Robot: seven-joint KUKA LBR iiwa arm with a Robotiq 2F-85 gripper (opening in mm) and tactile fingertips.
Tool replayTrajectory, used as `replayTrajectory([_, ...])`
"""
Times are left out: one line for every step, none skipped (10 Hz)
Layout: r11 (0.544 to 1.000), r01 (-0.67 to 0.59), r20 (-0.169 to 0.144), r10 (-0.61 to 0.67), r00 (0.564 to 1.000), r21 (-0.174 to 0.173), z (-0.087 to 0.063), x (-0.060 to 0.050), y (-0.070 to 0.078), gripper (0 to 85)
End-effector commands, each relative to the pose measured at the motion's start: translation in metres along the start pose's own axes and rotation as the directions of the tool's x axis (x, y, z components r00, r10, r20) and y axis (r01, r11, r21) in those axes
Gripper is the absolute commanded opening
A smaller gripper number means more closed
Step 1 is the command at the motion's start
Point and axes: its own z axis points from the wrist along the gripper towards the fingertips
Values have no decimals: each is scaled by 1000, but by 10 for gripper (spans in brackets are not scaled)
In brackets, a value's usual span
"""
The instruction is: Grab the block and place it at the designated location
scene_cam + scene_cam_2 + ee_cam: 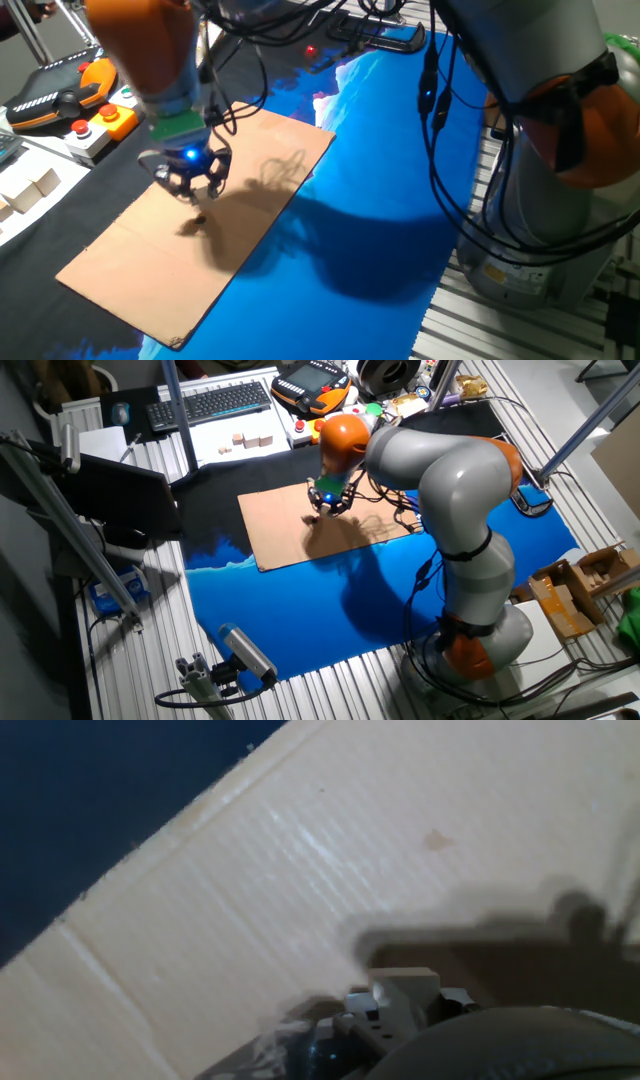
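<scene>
My gripper hangs low over the left-middle of the brown cardboard, fingers pointing down and drawn together. In the hand view a tiny pale beige block sits between the fingertips of the gripper, just above the cardboard. A dark round patch lies at the far end of the gripper's shadow; it looks like part of that shadow, though blur makes that unsure. In the other fixed view the gripper is over the cardboard's far edge; the block is too small to see there.
Larger whitish cubes stand on a white sheet left of the cardboard, also seen in the other fixed view. A teach pendant and a button box lie behind. Blue cloth lies to the right of the cardboard.
</scene>
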Motion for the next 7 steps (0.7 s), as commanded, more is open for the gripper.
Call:
replayTrajectory([1000,12,5,-12,1000,7,1,2,3,7])
replayTrajectory([1000,18,8,-18,1000,11,2,3,6,7])
replayTrajectory([1000,23,7,-23,1000,9,3,4,6,7])
replayTrajectory([1000,30,11,-30,999,5,4,4,6,7])
replayTrajectory([999,38,10,-38,999,1,4,4,7,7])
replayTrajectory([999,44,7,-44,999,-4,5,4,7,7])
replayTrajectory([999,50,13,-50,999,-6,8,7,9,7])
